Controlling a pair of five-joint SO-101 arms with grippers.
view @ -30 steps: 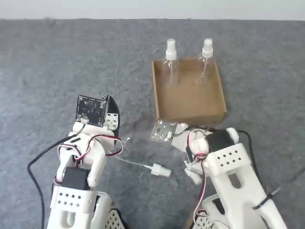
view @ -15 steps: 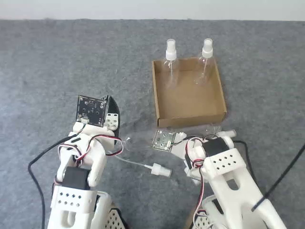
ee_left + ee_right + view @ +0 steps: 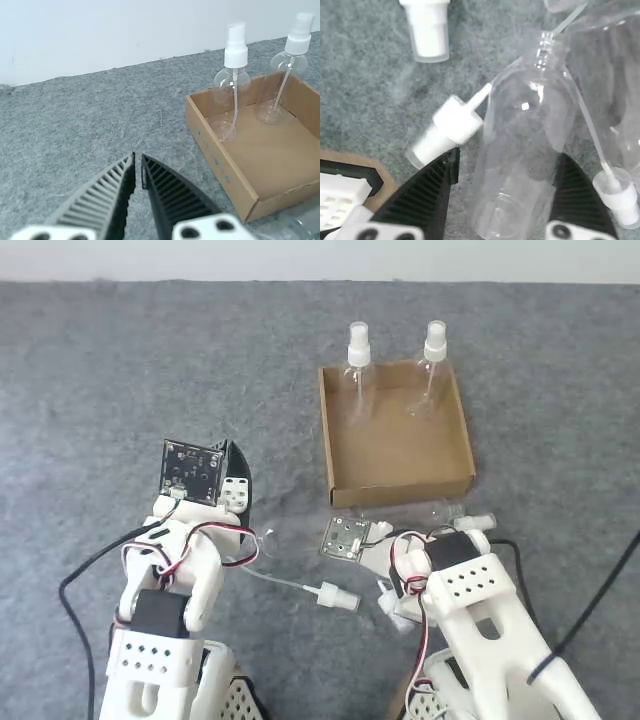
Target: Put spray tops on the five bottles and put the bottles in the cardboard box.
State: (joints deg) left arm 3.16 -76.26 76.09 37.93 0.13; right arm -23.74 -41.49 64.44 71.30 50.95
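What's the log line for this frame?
box: two capped bottles inside | left gripper: shut, empty | right gripper: open around uncapped bottle | loose spray top: on mat

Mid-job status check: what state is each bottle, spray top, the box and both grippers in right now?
left gripper: shut, empty.
right gripper: open, straddling a bottle.
straddled bottle: lying down, neck uncapped.
first boxed bottle: upright, spray top on.
second boxed bottle: upright, spray top on.
cardboard box: open, upright on the carpet.
loose spray top: lying on the carpet, unattached.
bottle by the box front: lying down; capping unclear.
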